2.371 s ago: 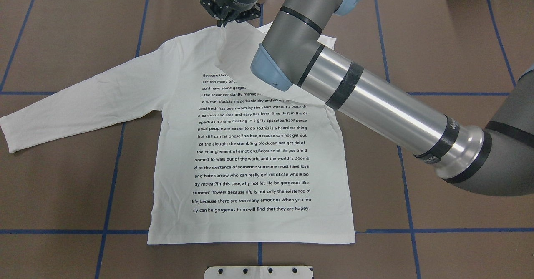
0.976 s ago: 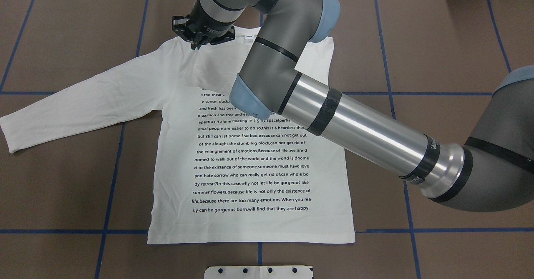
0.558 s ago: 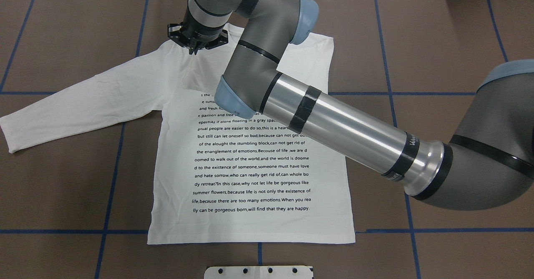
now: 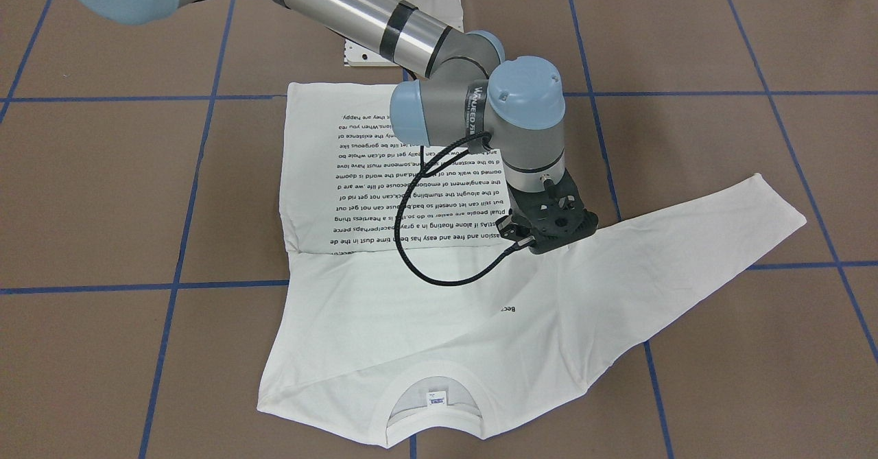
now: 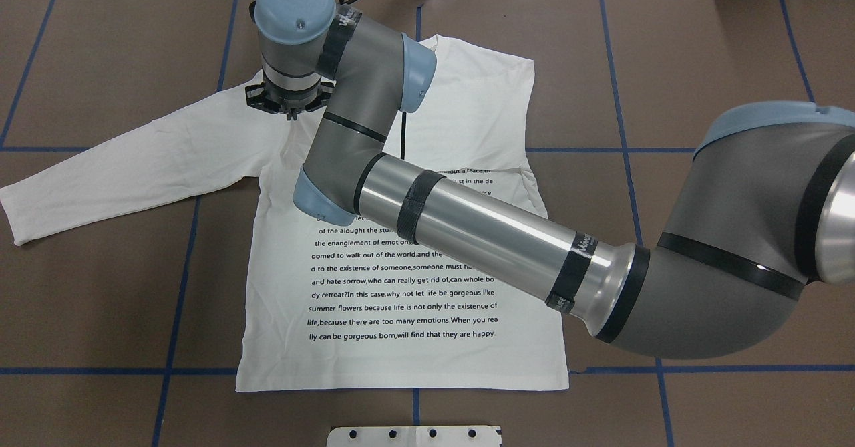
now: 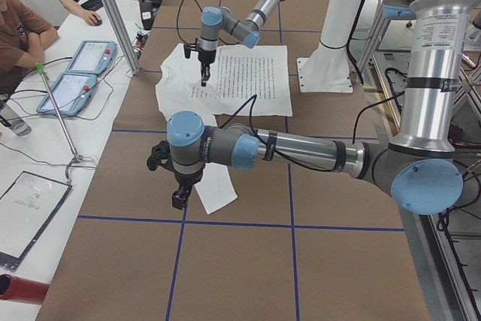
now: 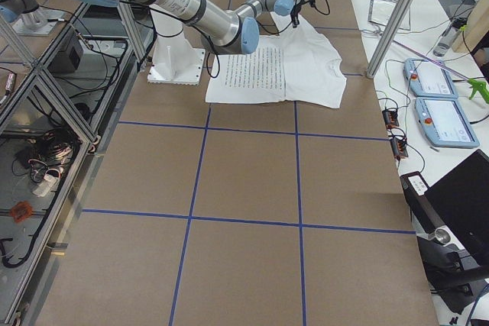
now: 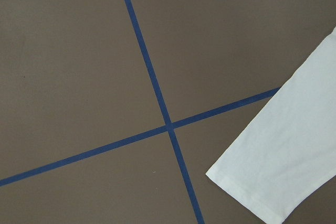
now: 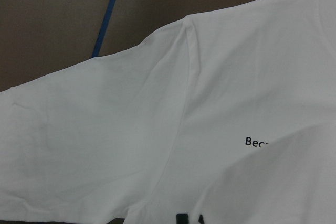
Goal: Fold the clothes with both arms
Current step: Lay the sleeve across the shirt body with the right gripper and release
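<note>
The white long-sleeved T-shirt [image 5: 401,286] lies flat on the brown table, black text up and collar [image 4: 432,377] at the far edge from the robot. Its right sleeve is folded across the chest and covers the top lines of text. My right arm reaches across, and its gripper [image 5: 290,114] [image 4: 552,245] stands shut on that sleeve's end by the shirt's left shoulder. The other sleeve [image 5: 133,160] stretches out to the left. Its cuff [image 8: 283,171] shows in the left wrist view. My left gripper [image 6: 178,199] hangs above that cuff; I cannot tell its state.
Blue tape lines [image 5: 180,260] grid the table. A white base plate [image 5: 414,435] sits at the near edge under the pedestal [image 6: 331,58]. People sit at a side table with tablets [image 6: 83,58] along the far edge.
My right gripper has moved left and nearer the robot across the shirt's top, dragging the sleeve with it. The fold now covers more lines of text.
</note>
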